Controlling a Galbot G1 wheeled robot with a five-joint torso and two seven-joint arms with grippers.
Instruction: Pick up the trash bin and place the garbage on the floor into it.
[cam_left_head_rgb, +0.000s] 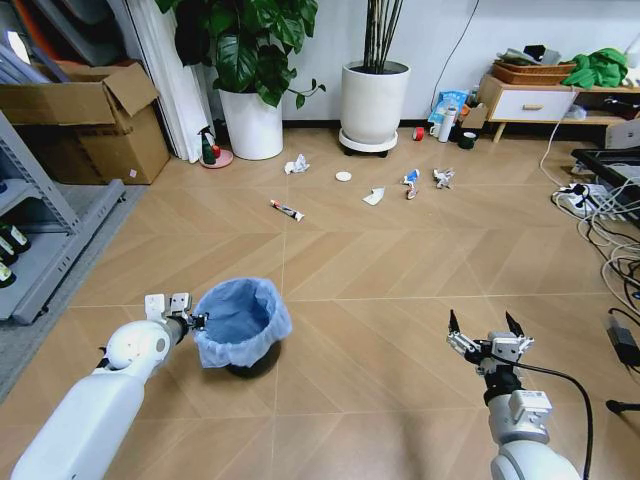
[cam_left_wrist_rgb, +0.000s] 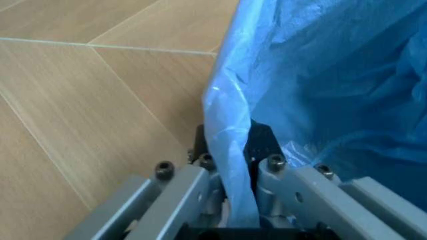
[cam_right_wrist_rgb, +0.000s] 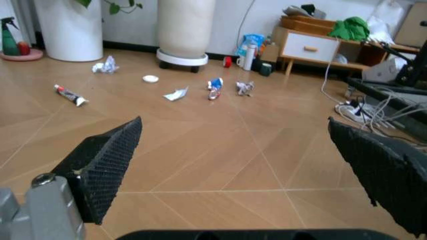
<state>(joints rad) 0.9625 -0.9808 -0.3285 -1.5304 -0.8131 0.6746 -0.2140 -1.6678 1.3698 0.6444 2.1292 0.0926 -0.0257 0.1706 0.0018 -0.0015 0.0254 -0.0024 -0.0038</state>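
Note:
The trash bin (cam_left_head_rgb: 242, 325), dark and lined with a ruffled light-blue bag (cam_left_wrist_rgb: 320, 75), sits low in front of me on the left. My left gripper (cam_left_head_rgb: 195, 320) is shut on its near-left rim, with the bag pinched between the fingers (cam_left_wrist_rgb: 263, 142). My right gripper (cam_left_head_rgb: 487, 335) hangs open and empty above bare floor at the right. The garbage lies farther ahead: a crumpled tissue (cam_left_head_rgb: 296, 164), a white disc (cam_left_head_rgb: 343, 176), a thin tube (cam_left_head_rgb: 286, 209), white paper (cam_left_head_rgb: 374, 196), a blue and red wrapper (cam_left_head_rgb: 410, 180) and a crumpled scrap (cam_left_head_rgb: 443, 178). The right wrist view repeats the tube (cam_right_wrist_rgb: 69, 94) and wrapper (cam_right_wrist_rgb: 215, 87).
Two white plant pots (cam_left_head_rgb: 252, 123) (cam_left_head_rgb: 374, 103) stand by the back wall. A cardboard box (cam_left_head_rgb: 90, 120) and metal shelf (cam_left_head_rgb: 40, 240) line the left. Cables (cam_left_head_rgb: 610, 220) sprawl at the right, near a low cabinet (cam_left_head_rgb: 535, 100). Open wooden floor lies between me and the scraps.

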